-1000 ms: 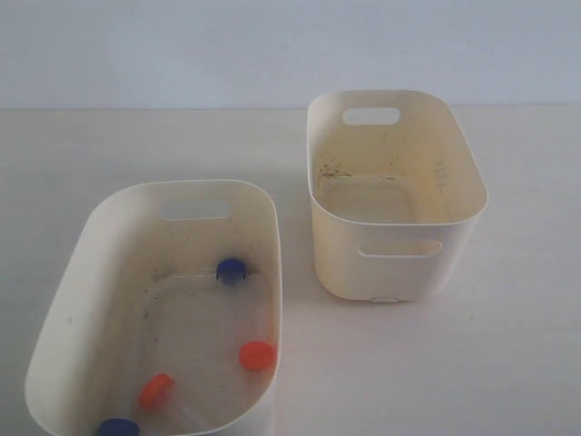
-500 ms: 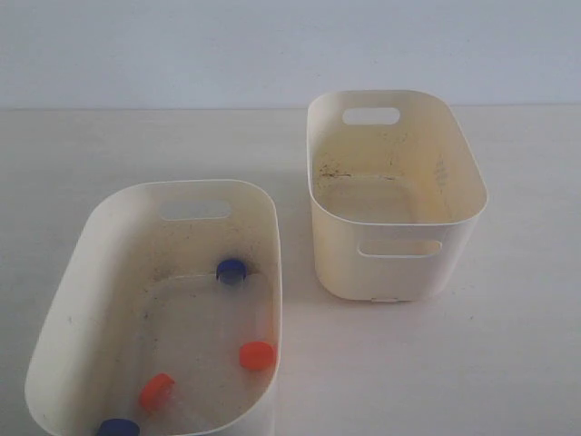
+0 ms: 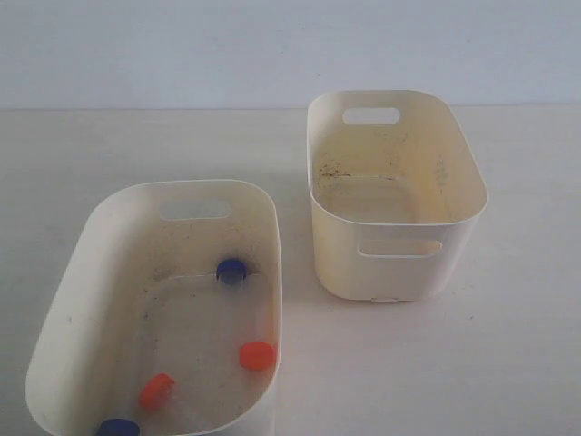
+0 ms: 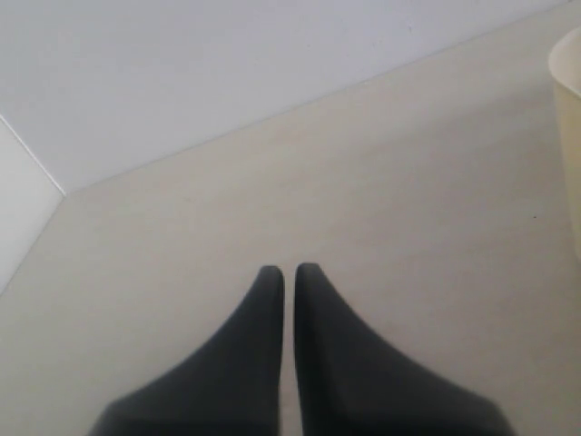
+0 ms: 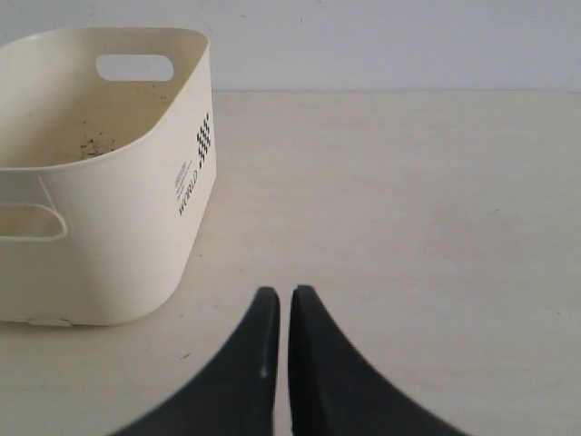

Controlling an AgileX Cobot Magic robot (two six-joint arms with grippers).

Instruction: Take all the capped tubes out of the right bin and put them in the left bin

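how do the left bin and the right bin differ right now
The left bin holds four capped tubes; the right bin holds none. The left bin shows one handle slot, the right bin two. Both are cream with rounded corners.

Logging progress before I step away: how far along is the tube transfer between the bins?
Done: four capped tubes lie in the left bin, two orange-capped, two blue-capped. The right bin shows only specks on its floor. In hand: nothing; the left end effector and right end effector are shut and empty. Left: nothing visible.
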